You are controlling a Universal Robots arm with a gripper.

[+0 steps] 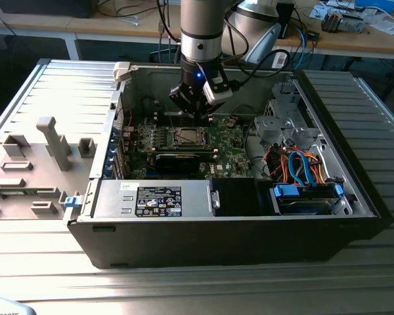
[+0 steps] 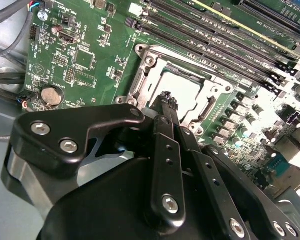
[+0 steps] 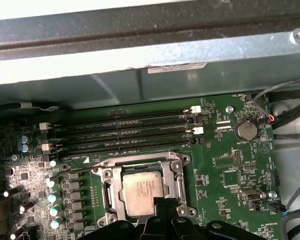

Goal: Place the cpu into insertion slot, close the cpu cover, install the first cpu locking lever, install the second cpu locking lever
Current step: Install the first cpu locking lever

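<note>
Grey slatted worktop [image 1: 184,289] carries an open PC case [image 1: 354,197]; motherboard [image 2: 90,55] lies flat inside. Gripper [image 2: 167,100] hovers just over the socket, fingers [image 2: 166,130] pressed together, holding nothing. Cpu [image 3: 142,192] sits in the slot w/ cpu cover [image 3: 107,187] down around it. Judgement: keep tips low & square to the frame edge. RAM slots [image 3: 125,132] run just beside; cables [image 1: 295,167] well apart.
</note>
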